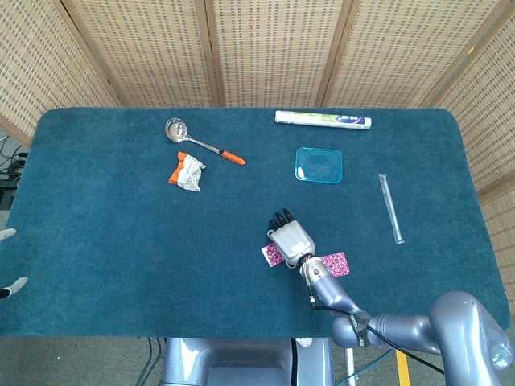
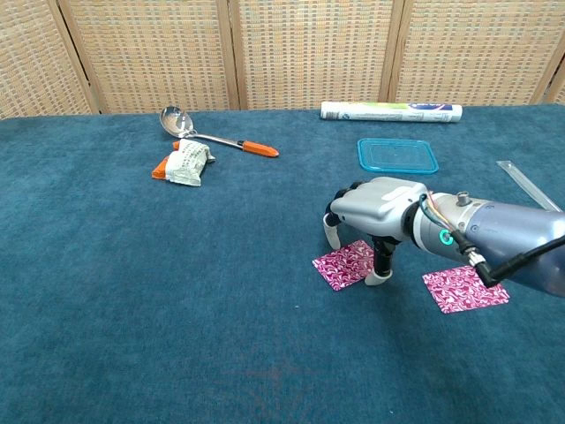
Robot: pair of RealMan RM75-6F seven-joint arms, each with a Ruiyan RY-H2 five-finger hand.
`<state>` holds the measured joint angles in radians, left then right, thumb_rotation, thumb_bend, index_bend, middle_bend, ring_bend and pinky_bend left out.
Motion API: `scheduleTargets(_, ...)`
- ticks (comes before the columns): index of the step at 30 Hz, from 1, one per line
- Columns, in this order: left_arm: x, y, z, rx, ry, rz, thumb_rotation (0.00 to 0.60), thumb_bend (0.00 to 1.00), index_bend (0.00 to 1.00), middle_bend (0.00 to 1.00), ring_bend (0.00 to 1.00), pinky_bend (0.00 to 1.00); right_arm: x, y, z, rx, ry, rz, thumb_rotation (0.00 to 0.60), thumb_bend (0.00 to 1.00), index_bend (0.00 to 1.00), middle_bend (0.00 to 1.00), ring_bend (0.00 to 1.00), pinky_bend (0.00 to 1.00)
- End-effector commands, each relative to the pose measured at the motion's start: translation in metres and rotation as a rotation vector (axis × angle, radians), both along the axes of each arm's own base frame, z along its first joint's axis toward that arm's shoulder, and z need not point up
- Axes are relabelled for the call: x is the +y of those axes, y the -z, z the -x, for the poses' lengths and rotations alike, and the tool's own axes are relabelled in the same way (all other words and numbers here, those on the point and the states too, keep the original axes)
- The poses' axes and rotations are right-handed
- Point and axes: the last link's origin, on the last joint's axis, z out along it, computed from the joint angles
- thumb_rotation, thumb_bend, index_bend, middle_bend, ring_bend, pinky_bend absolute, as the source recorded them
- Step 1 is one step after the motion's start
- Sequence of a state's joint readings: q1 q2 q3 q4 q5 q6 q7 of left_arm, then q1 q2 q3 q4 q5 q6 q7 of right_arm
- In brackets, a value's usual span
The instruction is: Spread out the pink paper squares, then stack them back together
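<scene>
Two pink patterned paper squares lie flat and apart on the blue cloth. My right hand (image 2: 378, 212) (image 1: 290, 240) stands palm down over the left square (image 2: 344, 264) (image 1: 272, 256). Its thumb tip touches that square's right edge, and its fingertips (image 2: 332, 232) come down at the far edge. The square is not lifted. The right square (image 2: 465, 288) (image 1: 336, 262) lies free beside my right forearm. Only two pale fingertips (image 1: 8, 235) of my left hand show past the table's left edge in the head view, spread apart and holding nothing.
At the back lie a metal spoon with an orange handle (image 2: 207, 134), a crumpled snack packet (image 2: 184, 164), a blue lid (image 2: 397, 155), a white roll (image 2: 390, 111) and a clear tube (image 1: 390, 207) at the right.
</scene>
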<state>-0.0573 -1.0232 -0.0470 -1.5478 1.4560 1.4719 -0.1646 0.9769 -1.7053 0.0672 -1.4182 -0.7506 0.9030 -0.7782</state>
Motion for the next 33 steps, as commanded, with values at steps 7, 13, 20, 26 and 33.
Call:
scheduleTargets(7, 0.0, 0.0, 0.001, -0.001, -0.001, 0.0, 0.6, 0.13, 0.21, 0.0, 0.0, 0.0, 0.0, 0.001, 0.0, 0.002, -0.002, 0.006, 0.6, 0.32, 0.41, 0.18, 0.0, 0.0)
scheduleTargets(13, 0.0, 0.0, -0.001, -0.002, 0.005, 0.0, 0.6, 0.13, 0.21, 0.0, 0.0, 0.0, -0.001, -0.001, 0.001, 0.001, 0.001, 0.015, 0.6, 0.36, 0.44, 0.2, 0.0, 0.0)
scheduleTargets(20, 0.0, -0.001, -0.001, -0.002, 0.007, -0.004, 0.6, 0.13, 0.21, 0.0, 0.0, 0.0, 0.0, -0.005, 0.0, -0.008, -0.003, 0.021, 0.6, 0.37, 0.45, 0.2, 0.0, 0.0)
scheduleTargets(26, 0.0, -0.002, -0.002, -0.002, 0.01, -0.005, 0.6, 0.13, 0.21, 0.0, 0.0, 0.0, 0.0, -0.012, -0.001, -0.011, -0.01, 0.027, 0.6, 0.36, 0.45, 0.2, 0.0, 0.0)
scheduleTargets(33, 0.001, -0.001, -0.004, -0.003, 0.019, -0.002, 0.6, 0.13, 0.21, 0.0, 0.0, 0.0, -0.001, -0.026, 0.002, -0.009, -0.005, 0.052, 0.6, 0.36, 0.45, 0.2, 0.0, 0.0)
